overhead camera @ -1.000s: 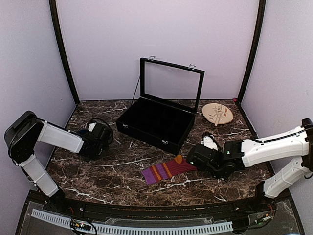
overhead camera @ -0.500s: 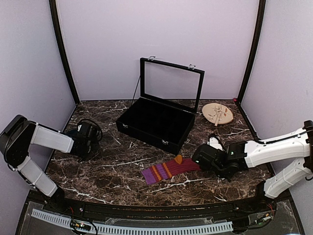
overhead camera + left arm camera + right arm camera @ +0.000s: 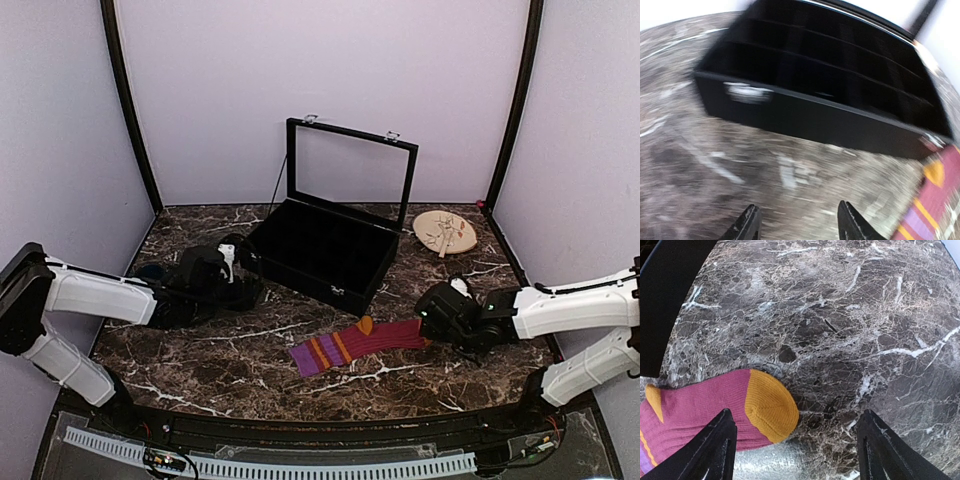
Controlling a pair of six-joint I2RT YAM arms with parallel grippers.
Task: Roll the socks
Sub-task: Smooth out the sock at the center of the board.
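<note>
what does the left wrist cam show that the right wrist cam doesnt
Left wrist only: the black box with its divided compartments, and the striped sock showing purple and orange bands. Right wrist only: that sock's orange toe, lying flat. Both: the sock, the marble table, plus the left end effector or right end effector, open and empty.

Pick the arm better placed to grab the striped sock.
Right. The right hand is open at the orange toe of the striped sock; the left hand is by the black display case, farther away.
</note>
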